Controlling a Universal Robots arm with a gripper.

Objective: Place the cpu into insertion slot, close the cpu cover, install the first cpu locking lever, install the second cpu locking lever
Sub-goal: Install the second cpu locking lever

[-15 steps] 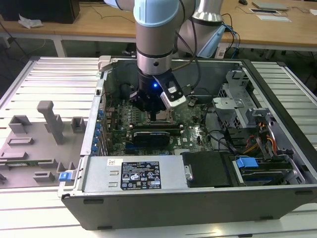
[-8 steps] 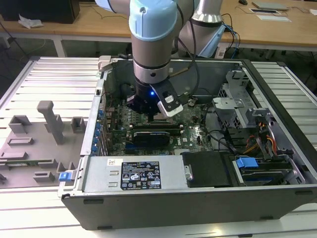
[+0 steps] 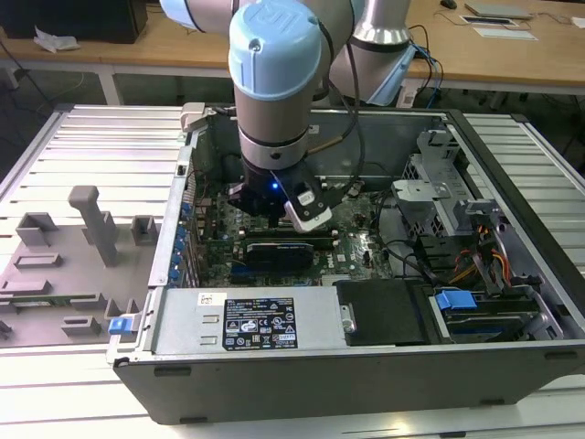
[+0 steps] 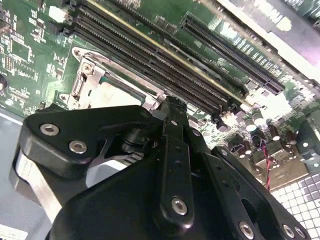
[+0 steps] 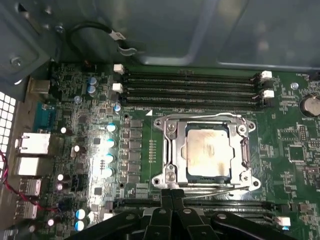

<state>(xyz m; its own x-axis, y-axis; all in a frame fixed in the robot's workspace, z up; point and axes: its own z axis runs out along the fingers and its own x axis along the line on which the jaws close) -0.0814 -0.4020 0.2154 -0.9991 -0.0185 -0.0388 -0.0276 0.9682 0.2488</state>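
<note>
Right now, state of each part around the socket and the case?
chip: seated in the socket, top bare.
cover: down flat around the chip.
fingers: shut, holding nothing, at the socket's edge.
memory slots: empty but for one stick.
computer case: side open, board exposed.

The exterior view looked down from outside into the open case (image 3: 366, 366). Both wrist views sat close above the board (image 5: 75, 115), sharing the socket (image 5: 207, 152) (image 4: 107, 92).

silver arm (image 3: 274, 101), pale blue caps, black screwed end effector (image 4: 172, 112)
</note>
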